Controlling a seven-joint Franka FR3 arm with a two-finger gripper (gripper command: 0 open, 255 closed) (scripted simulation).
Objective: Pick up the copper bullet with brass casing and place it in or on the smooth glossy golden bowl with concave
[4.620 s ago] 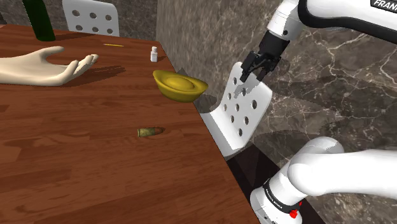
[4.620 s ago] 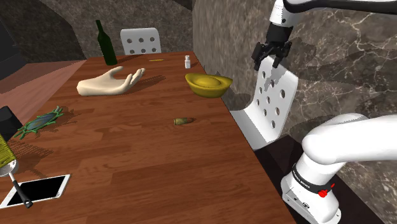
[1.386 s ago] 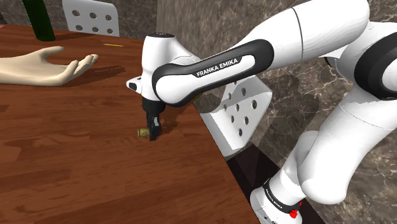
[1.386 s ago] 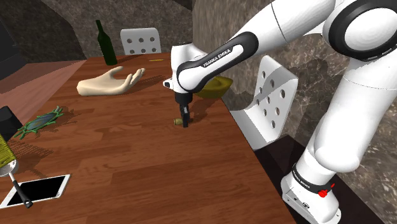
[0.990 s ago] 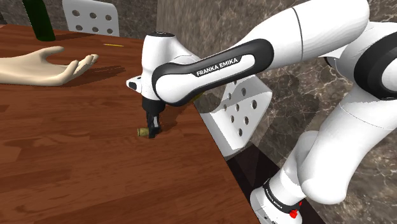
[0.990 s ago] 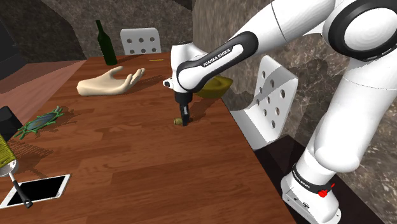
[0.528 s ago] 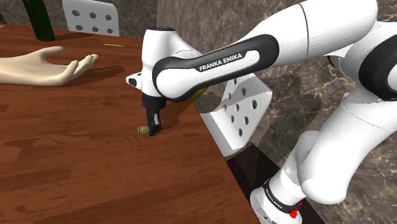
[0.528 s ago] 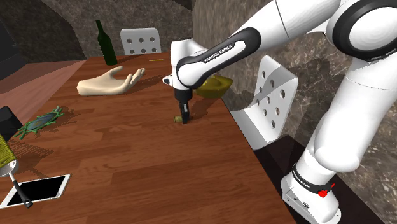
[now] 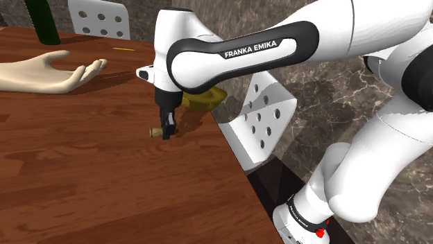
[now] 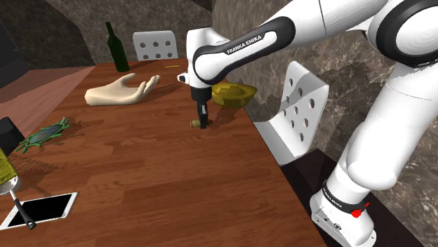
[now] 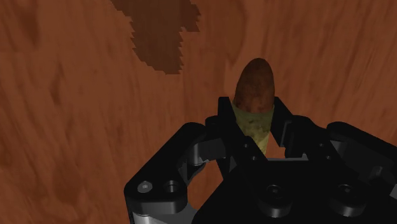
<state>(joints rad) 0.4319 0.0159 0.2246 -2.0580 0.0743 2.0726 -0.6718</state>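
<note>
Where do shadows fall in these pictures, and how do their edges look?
Wrist view: a dark shadow with a stepped, blocky edge lies on the wooden table, beyond the bullet clasped in the gripper. Shoulder view: a softer shadow lies on the table beside the pale hand model. Second exterior view: the same shadow shows.

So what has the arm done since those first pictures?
The gripper came from beside the white chair down to the table, shut on the bullet and has begun lifting it off the wood. The golden bowl, the pale model hand and the dark bottle have not moved.
</note>
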